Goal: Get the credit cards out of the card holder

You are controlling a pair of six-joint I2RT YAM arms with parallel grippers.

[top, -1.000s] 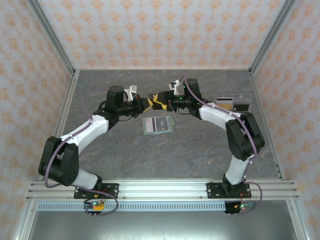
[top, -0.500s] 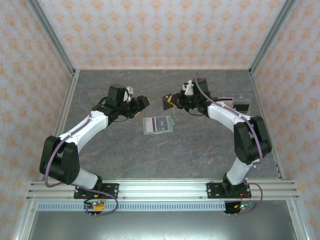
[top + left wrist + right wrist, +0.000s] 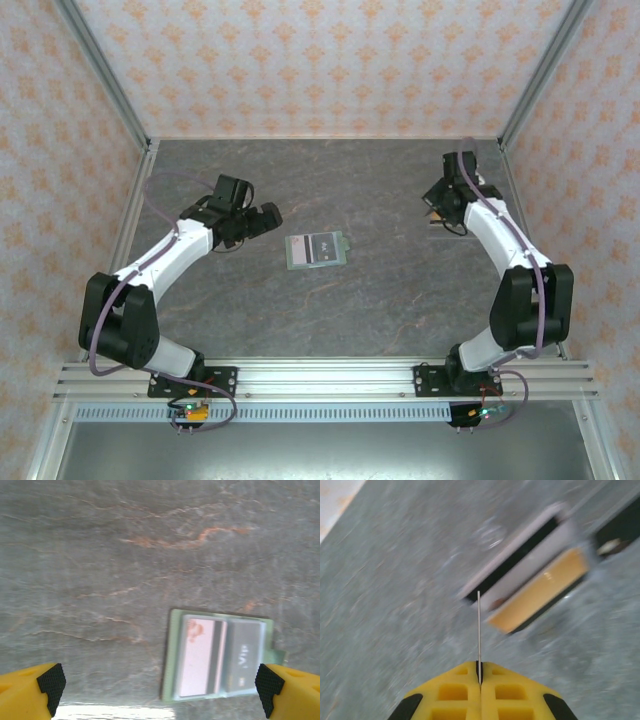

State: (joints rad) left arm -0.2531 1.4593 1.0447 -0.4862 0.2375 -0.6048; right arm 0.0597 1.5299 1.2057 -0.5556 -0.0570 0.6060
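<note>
Grey stone-patterned desk point(image 3: 380, 300) with rusty veins sits between walls point(image 3: 320, 60) papered in an orange motif. Near its middle the card holder point(image 3: 317, 250) lies flat and open, sage-green, apart from both arms. From the left wrist it shows a pale pocket holding a dark-striped card point(image 3: 202, 657), with a grey panel bearing lettering beside it. The left fingers point(image 3: 264, 215) are spread wide and hold nothing, hanging over the desk just left of the card holder. In the left wrist view their black pads point(image 3: 50, 682) stand at the two lower corners, the holder lying between them and closer to one. The right fingers point(image 3: 480, 677) are pressed together on a thin card point(image 3: 478, 630), seen edge-on as a pale line rising from between them. They are at the far right of the desk, well apart from the card holder. Beneath them, blurred, loose cards point(image 3: 545, 592) lie on the desk, showing a dark stripe, a pale band and an orange-yellow face. Whether that is one card or several overlapped I cannot tell. A dark card point(image 3: 620, 527) lies just beside them.
</note>
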